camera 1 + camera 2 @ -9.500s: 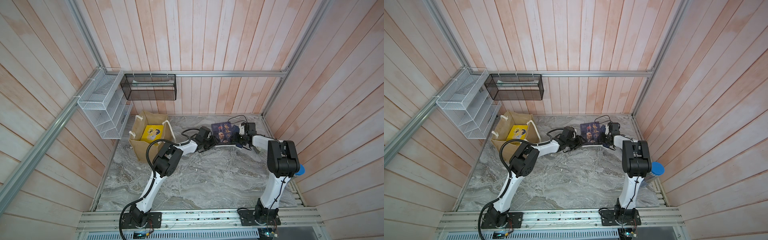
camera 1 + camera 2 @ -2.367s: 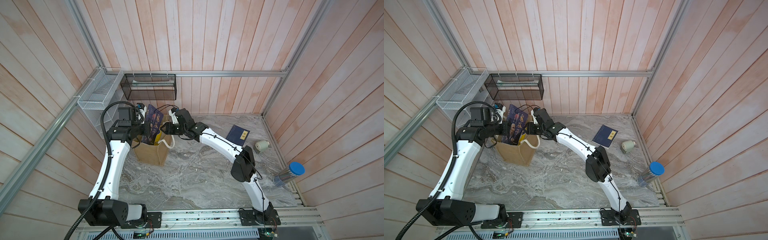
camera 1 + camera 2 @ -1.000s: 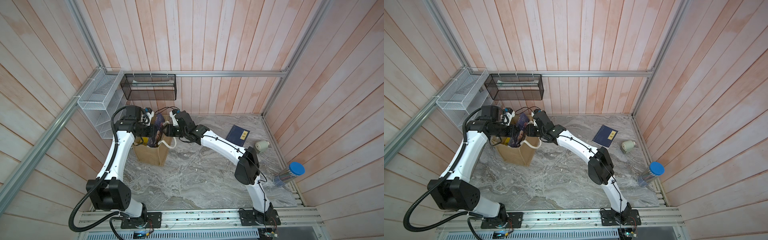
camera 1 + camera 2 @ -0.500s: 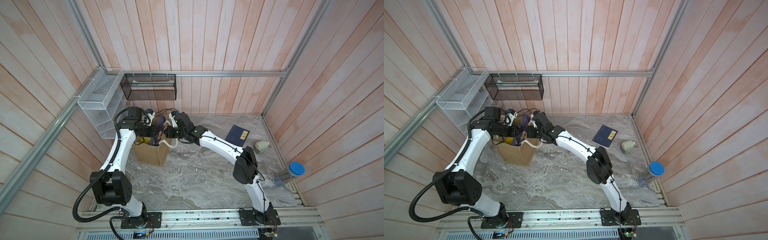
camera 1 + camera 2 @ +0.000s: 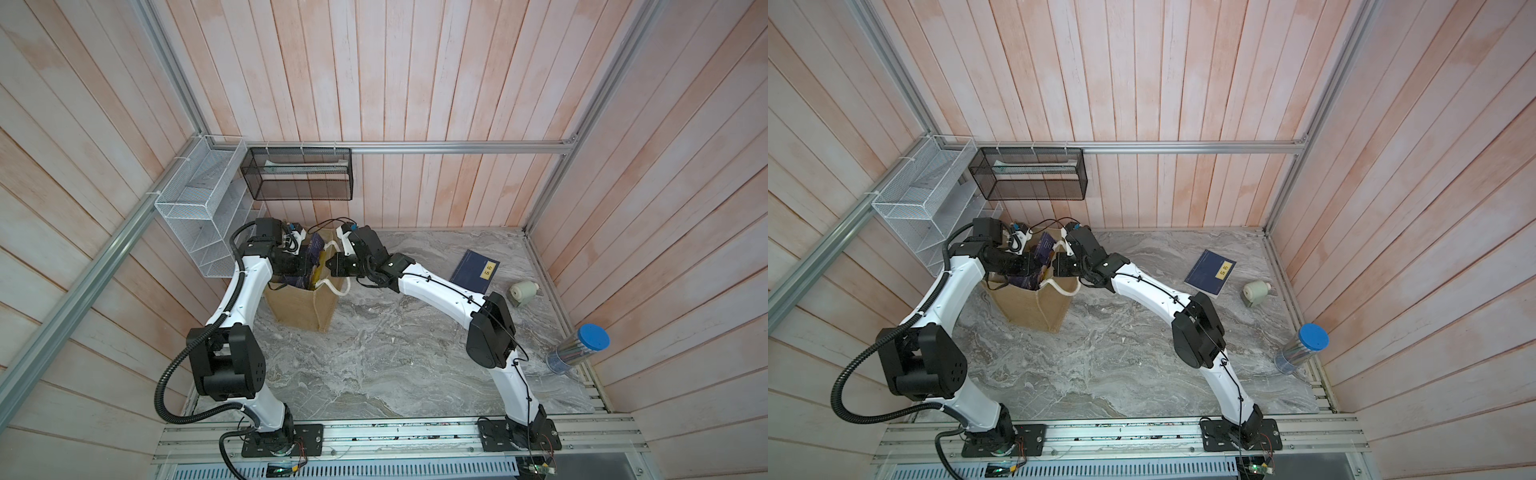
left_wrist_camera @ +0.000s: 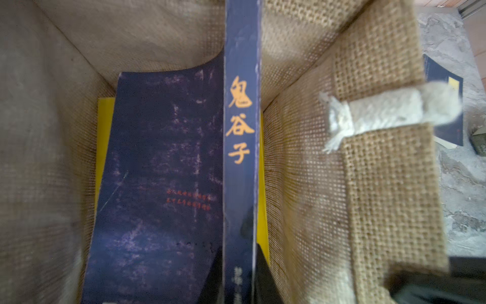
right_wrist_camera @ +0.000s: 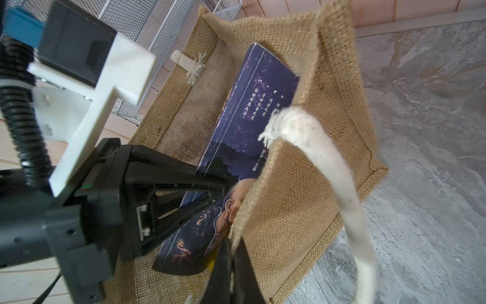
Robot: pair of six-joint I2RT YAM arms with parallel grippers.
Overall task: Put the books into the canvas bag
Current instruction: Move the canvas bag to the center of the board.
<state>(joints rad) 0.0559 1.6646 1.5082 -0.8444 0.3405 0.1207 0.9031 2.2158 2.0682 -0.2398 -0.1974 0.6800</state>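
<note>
Because the left arm (image 5: 245, 291) reaches over the bag (image 5: 305, 307) in both top views, the book is mostly hidden there, and only a corner of the book (image 5: 1044, 245) shows above the rim. The left wrist view is soft, and its edge cuts off the book's spine. What lies deeper in the bag cannot be made out beyond the edges of a yellow book (image 6: 105, 131).

The left arm rises from its base, bends at the elbow and dips its wrist into the bag from the side nearest the white rack (image 5: 195, 224). Its jaws are almost closed and clamp the book, a dark finger on either side of the spine. The right arm (image 5: 440, 291) stretches across the table (image 5: 395, 353) to the bag's opposite side. The right gripper (image 7: 232, 271) has its jaws squeezed tight, pinching the bag's burlap wall at the rim, just beside a rope handle (image 7: 342, 184).

The bag stands upright at the table's back left, mouth open. Inside it the book stands on edge, its spine towards the left wrist camera, with the yellow book beneath it. A navy book (image 5: 476, 270) lies flat on the table, well apart from the bag and near a cream roll (image 5: 524, 289). A blue-capped tube (image 5: 577, 349) stands by the right wall. The black basket (image 5: 299, 174) on the back wall holds something pale that cannot be identified
</note>
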